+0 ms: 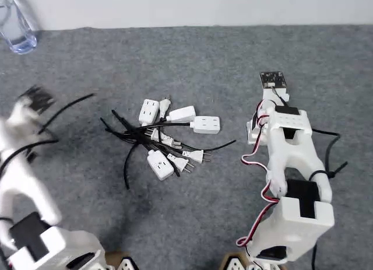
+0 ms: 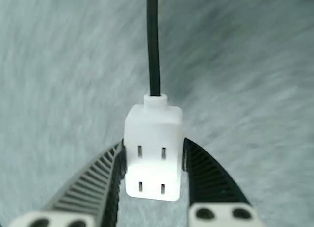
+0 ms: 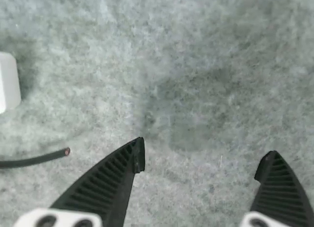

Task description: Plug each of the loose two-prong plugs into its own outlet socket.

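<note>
a clear bottle (image 1: 16,25) stood at the eleven o'clock corner of the grey carpet (image 1: 233,54). below it, at nine o'clock, the left arm (image 1: 23,147) leaned over the carpet, blurred in the high view. the left gripper (image 2: 153,148) was pinching the held socket (image 2: 152,134), one finger pressed against each side of the white block, its slotted face turned toward the wrist camera. a black cord (image 2: 153,45) ran out of the socket's far end, over the carpet.

at the centre of the table lay the pile (image 1: 166,136). four white sockets (image 1: 206,125) sat in it: three in a loose row on its twelve o'clock side and one at its six o'clock side. the loose plugs (image 1: 197,156) lay among them, two with their prongs pointing toward three o'clock just beside the six o'clock socket. tangled black cords (image 1: 131,136) spread out of the pile toward nine o'clock.

the right arm (image 1: 288,153) stood at four o'clock, well apart from the pile. the right gripper (image 3: 205,153) hung over bare carpet with its fingers spread wide, gripping nothing. near it lay the edge of a white block (image 3: 7,82) and a black cord end (image 3: 34,161).
</note>
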You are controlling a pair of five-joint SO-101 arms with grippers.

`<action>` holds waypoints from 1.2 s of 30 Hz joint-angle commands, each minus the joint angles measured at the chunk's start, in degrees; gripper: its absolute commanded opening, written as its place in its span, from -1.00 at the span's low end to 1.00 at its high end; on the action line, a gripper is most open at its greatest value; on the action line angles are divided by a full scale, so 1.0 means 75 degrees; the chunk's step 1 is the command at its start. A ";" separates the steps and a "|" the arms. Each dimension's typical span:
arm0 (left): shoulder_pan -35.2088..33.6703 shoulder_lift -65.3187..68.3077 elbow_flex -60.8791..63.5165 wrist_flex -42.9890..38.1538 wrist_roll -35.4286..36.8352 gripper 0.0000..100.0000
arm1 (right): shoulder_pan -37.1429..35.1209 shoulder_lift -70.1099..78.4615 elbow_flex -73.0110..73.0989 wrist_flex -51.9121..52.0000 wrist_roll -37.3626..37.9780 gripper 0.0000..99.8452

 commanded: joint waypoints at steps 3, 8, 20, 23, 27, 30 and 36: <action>-0.2145 -0.0352 0.2069 -0.3786 -0.0070 -0.97 | -0.0076 -0.0041 -0.0047 -0.0076 -0.0012 -0.28; -0.2251 -0.0363 0.2960 -0.4700 -0.0070 -0.97 | -0.0252 -0.0041 -0.0023 -0.0088 -0.0012 -0.28; -0.1911 -0.0434 0.3018 -0.3950 -0.0328 -0.36 | -0.0240 -0.0041 -0.0012 -0.0076 0.0000 -0.28; -0.1582 -0.0445 0.3018 -0.3915 -0.0305 -0.36 | -0.0252 -0.0041 -0.0012 -0.0076 0.0000 -0.28; -0.0645 -0.1336 0.2491 -0.3141 0.0246 -0.36 | -0.0275 -0.0041 -0.0012 -0.0076 0.0000 -0.28; 0.0985 -0.2719 0.1916 -0.1231 0.0774 -0.36 | -0.0275 -0.0041 -0.0023 -0.0076 0.0000 -0.28; 0.4771 -0.4290 0.2210 0.0094 0.2274 -0.36 | 0.0064 -0.0053 -0.0059 -0.0076 0.0000 -0.28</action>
